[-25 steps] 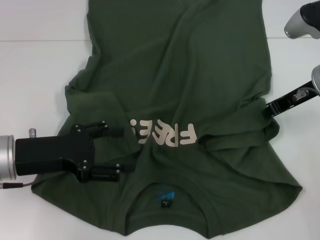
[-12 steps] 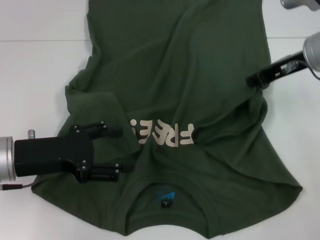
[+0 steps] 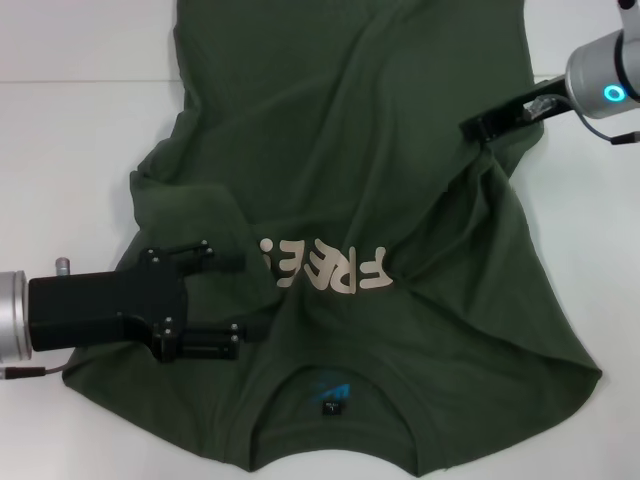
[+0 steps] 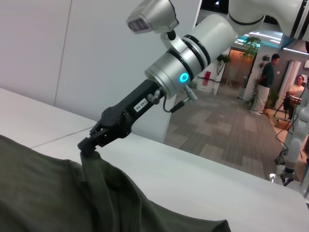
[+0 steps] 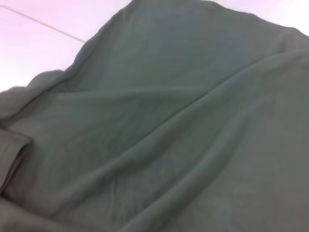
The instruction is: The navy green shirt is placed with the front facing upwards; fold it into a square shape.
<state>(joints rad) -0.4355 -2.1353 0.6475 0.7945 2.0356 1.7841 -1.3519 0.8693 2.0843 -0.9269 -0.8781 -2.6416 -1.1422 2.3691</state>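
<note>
the right gripper, closed on the navy green shirt's right edge, has lifted it inward over the table within a second, starting a fold; left gripper stays open on the left sleeve.

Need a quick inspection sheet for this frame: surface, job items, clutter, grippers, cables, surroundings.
Surface: white table, one seam line across its far part.
Job's things: navy green shirt front up, wrinkled, left sleeve folded in; "FREE!" lettering and neck label showing.
Clutter: nothing seen.
Grippers: left gripper open, low over the shirt beside the lettering; right gripper shut on the shirt's right-side fabric, lifting it into a peak.
Cables: thin cable at the left wrist.
Surroundings: left wrist view shows a grey wall, an open hall and people far off.
</note>
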